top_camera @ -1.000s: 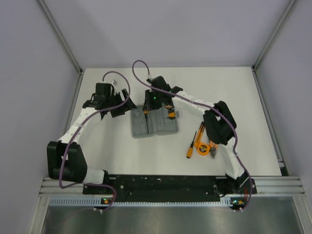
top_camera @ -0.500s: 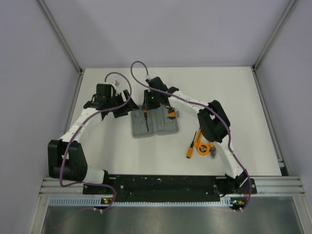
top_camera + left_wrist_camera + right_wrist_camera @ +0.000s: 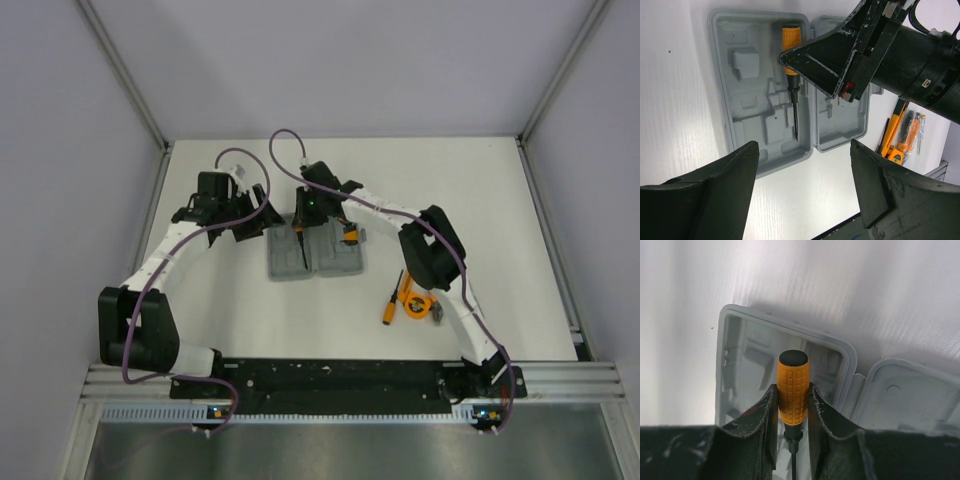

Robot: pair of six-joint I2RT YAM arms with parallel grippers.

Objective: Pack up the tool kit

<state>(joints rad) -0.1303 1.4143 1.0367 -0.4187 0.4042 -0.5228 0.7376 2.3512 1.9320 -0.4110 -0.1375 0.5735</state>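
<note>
Roughly speaking, the packing looks early on: the small flat grey plastic hinged case (image 3: 335, 262) lies open on the white table (image 3: 470, 200), about midway across it, both moulded halves face up, and most of the recesses that show in the left wrist view (image 3: 747, 95) hold nothing. The right gripper (image 3: 305, 213) reaches over the left half of the case with its two claws closed narrowly on the ribbed grip of an orange-handled screwdriver (image 3: 793, 385); its thin dark shaft points toward the near edge along a long slot by the hinge (image 3: 795, 112). Whether the tool is already seated in that slot or hangs just above it I cannot tell. A small orange-and-black item (image 3: 350, 235) sits at the far edge of the right half, too small to name. The left gripper (image 3: 245, 225) hovers just left of the case, its fingers spread wide and holding nothing (image 3: 804, 150). To the right of the case and nearer the arm bases, a loose cluster of orange-and-black tools (image 3: 412, 300) lies on the table, among them something round and at least one more screwdriver. So, by my reading, one tool is being placed, the cluster is yet to go in, and the lid is yet to be closed.
</note>
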